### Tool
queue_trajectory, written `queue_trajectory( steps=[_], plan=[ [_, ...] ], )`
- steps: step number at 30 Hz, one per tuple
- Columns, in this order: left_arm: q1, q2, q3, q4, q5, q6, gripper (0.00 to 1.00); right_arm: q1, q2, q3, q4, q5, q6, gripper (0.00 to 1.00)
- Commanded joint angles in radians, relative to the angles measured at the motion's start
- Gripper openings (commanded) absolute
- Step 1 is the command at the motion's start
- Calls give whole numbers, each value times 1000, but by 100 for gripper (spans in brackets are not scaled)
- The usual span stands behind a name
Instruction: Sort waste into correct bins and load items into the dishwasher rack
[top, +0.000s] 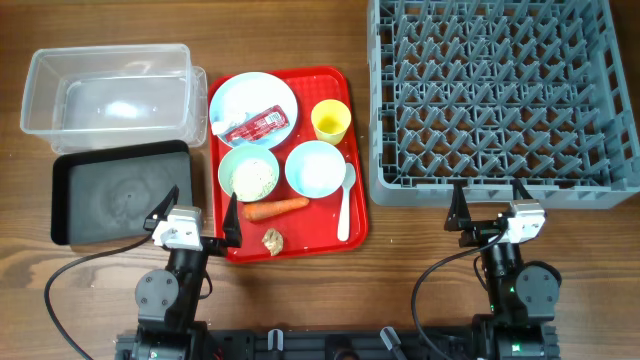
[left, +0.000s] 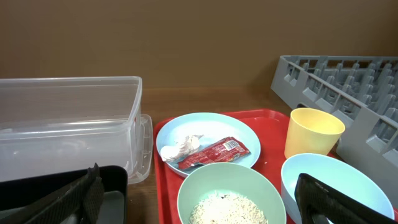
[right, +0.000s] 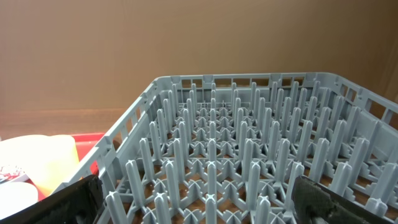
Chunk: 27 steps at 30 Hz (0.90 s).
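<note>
Red plastic holds the whole job: the serving tray (top: 287, 73), left of centre in the overhead view, carries the pale blue plate (top: 240, 95) with the wrapper (top: 257, 125) on it, the yellow cup (top: 331, 122), the green bowl (top: 226, 165) holding rice (top: 252, 179), the light blue bowl (top: 316, 167), the white spoon (top: 344, 205), the carrot (top: 277, 208) and the brown lump (top: 272, 240). Nothing appears sorted yet. The clear tub (top: 40, 90) at upper left, the black tray (top: 120, 195) below it and the grey rack (top: 480, 190) at upper right hold nothing. The left gripper (top: 202, 196) and the right gripper (top: 488, 190) sit at the lower edge, both spread wide and carrying nothing. The table (top: 330, 300) is brown wood grain; a plain brown wall (left: 186, 37) stands behind.
</note>
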Motion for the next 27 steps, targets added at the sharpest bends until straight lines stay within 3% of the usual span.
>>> queue_trajectory(
  steps=[1, 21, 27],
  plan=[
    [1, 2, -5, -4, 8, 19, 100, -5, -2, -1, 3, -16, -6, 100],
    [1, 2, -5, 0, 8, 18, 100, -5, -2, -1, 3, -16, -5, 100],
    [1, 2, -5, -1, -20, -104, 100, -5, -2, -1, 6, -16, -2, 100]
  ],
)
